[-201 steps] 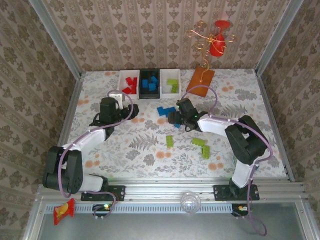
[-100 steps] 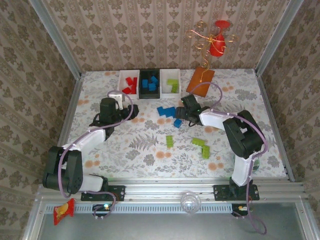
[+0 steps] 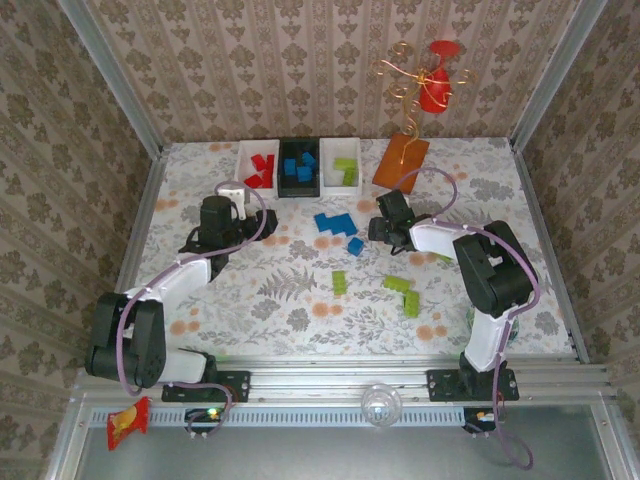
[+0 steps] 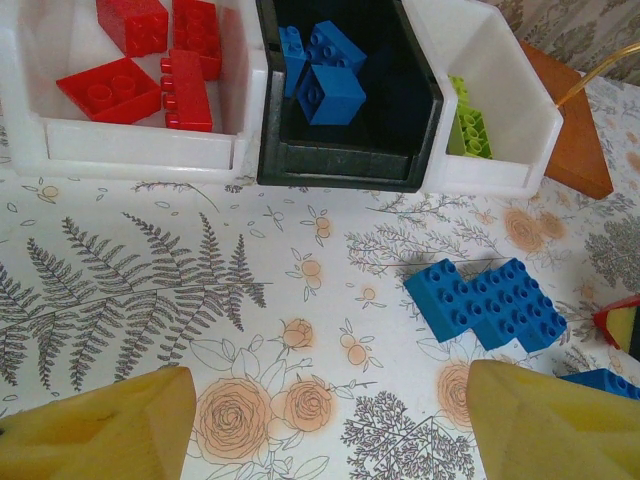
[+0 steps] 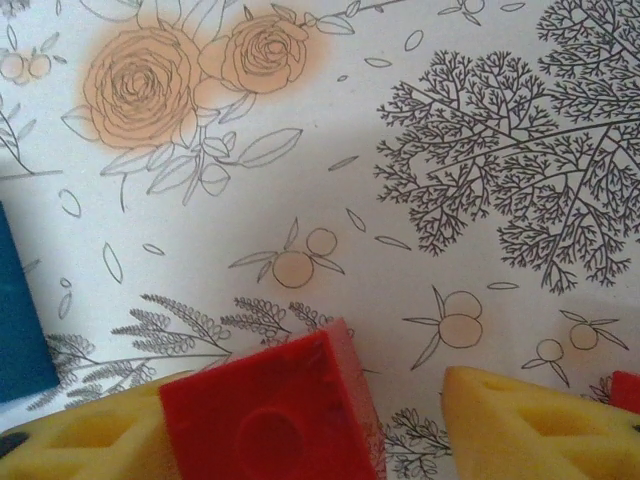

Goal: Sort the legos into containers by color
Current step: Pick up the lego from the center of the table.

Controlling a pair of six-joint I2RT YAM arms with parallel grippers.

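Here, 3 bins (image 4: 140,145); left gripper (image 4: 320,425) and right gripper (image 5: 310,425) gape, 1 red brick (image 5: 265,415) inside right's.

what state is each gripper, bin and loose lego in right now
left gripper, open, empty
right gripper, open, astride a red lego
red lego, against one finger, ungripped
left white bin, holding red legos
black bin, holding blue legos
right white bin, holding green legos
loose blue legos, on the table, unsorted
loose green legos, on the table, unsorted

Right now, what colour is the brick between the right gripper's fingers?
The brick is red, clearest in the right wrist view.
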